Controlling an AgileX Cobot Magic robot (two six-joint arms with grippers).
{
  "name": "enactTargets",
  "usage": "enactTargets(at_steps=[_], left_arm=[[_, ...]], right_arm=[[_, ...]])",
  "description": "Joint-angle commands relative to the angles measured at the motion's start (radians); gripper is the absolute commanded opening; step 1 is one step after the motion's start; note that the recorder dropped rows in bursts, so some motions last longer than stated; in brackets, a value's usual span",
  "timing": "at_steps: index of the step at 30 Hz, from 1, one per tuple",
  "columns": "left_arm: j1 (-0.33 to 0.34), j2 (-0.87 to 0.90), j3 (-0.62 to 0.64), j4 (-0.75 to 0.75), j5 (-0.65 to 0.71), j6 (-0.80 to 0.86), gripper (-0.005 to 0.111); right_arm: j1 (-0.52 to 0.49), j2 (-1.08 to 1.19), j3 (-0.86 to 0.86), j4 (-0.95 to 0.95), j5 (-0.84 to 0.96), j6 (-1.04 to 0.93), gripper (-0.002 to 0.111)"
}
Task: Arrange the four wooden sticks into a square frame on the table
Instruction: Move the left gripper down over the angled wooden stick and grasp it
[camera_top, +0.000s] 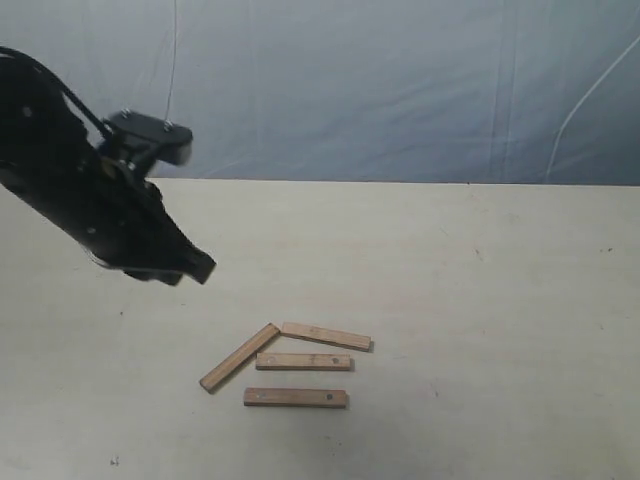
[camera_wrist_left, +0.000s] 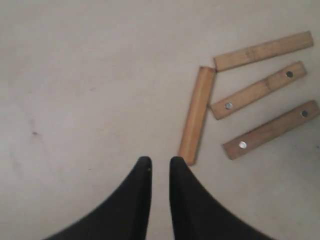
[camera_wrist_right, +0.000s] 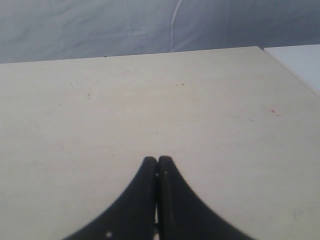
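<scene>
Four light-brown wooden sticks lie loose near the front middle of the table (camera_top: 480, 260), not forming a square. One slants (camera_top: 239, 356) (camera_wrist_left: 196, 115), its upper end touching a near-level stick (camera_top: 326, 336) (camera_wrist_left: 263, 51). Two more lie parallel below: one (camera_top: 303, 362) (camera_wrist_left: 258, 90) and one (camera_top: 295, 398) (camera_wrist_left: 270, 129), both with small holes. My left gripper (camera_top: 200, 268) (camera_wrist_left: 160, 162) hovers above the table left of the sticks, its jaws slightly apart and empty. My right gripper (camera_wrist_right: 158, 161) is shut over bare table; it is out of the exterior view.
A blue-grey fabric backdrop (camera_top: 400, 80) hangs behind the table's far edge. The black left arm (camera_top: 70, 190) fills the upper left of the exterior view. A white surface (camera_wrist_right: 300, 60) borders the table's corner in the right wrist view.
</scene>
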Motion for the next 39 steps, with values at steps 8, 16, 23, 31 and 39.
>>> enactTargets(at_steps=[8,16,23,31,39], left_arm=[[-0.081,0.295,-0.058,-0.049,-0.089,0.039,0.053],[-0.083,0.421,-0.074,0.057,-0.136,0.033,0.053],[-0.083,0.43,-0.079,0.03,-0.18,0.035,0.053],[-0.083,0.438,-0.079,0.029,-0.193,0.035,0.053],[-0.083,0.483,-0.079,0.01,-0.15,0.03,0.006]], right_arm=[[-0.004,-0.004,-0.001,0.001,-0.009,0.0,-0.001],[-0.004,-0.004,-0.001,0.001,-0.009,0.0,-0.001],[-0.004,-0.004,-0.001,0.001,-0.009,0.0,-0.001],[-0.004,-0.004,-0.001,0.001,-0.009,0.0,-0.001],[-0.004,-0.004,-0.001,0.001,-0.009,0.0,-0.001]])
